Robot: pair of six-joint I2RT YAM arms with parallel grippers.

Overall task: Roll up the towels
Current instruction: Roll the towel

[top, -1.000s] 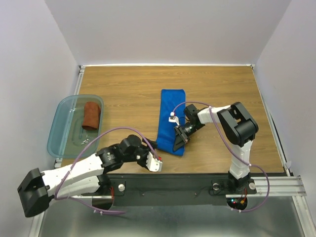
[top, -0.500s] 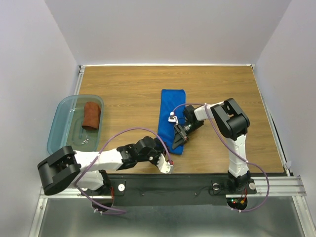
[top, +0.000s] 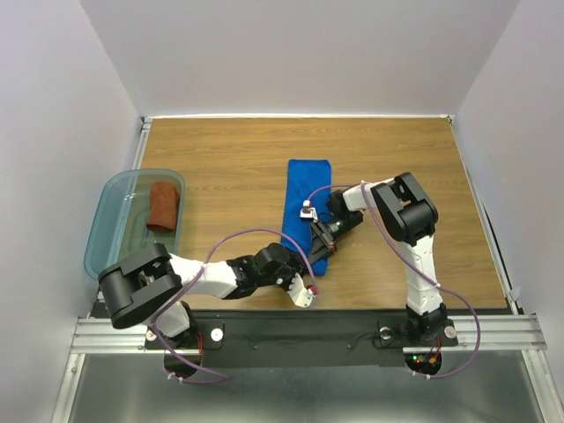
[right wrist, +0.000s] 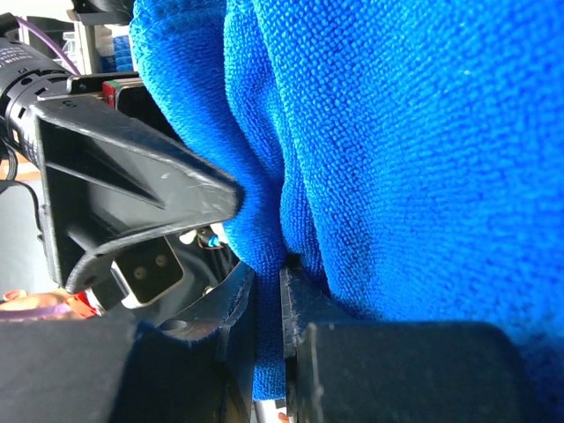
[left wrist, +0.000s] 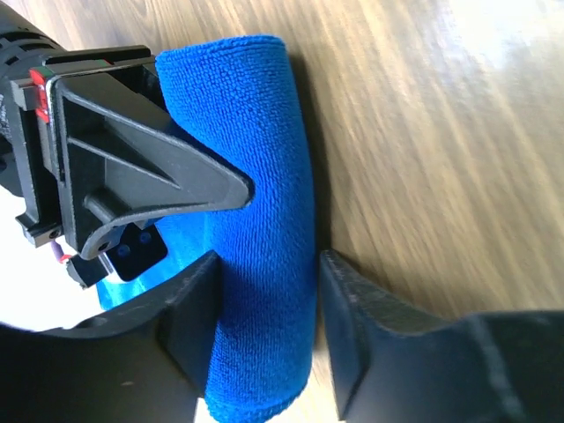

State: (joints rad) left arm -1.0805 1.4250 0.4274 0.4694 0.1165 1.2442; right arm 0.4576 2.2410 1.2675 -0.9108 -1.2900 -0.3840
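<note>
The blue towel (top: 305,198) lies lengthwise in the middle of the table, its near end folded over into a roll (left wrist: 264,220). My right gripper (top: 319,236) is shut on a fold of the blue towel (right wrist: 388,132) at that near end, with cloth pinched between the jaws (right wrist: 269,344). My left gripper (top: 308,269) is open, and its two fingers (left wrist: 189,308) straddle the end of the roll; the right one stands slightly off the cloth. The rust-brown towel (top: 163,205) lies rolled inside the teal bin (top: 101,231).
The teal plastic bin stands at the table's left edge. The right gripper's black body (left wrist: 115,167) lies close above the roll in the left wrist view. Bare wood (top: 397,159) surrounds the blue towel.
My left arm has swung right across the near edge until its fingers straddle the roll. My right gripper has stayed in place, still holding the towel's near end.
</note>
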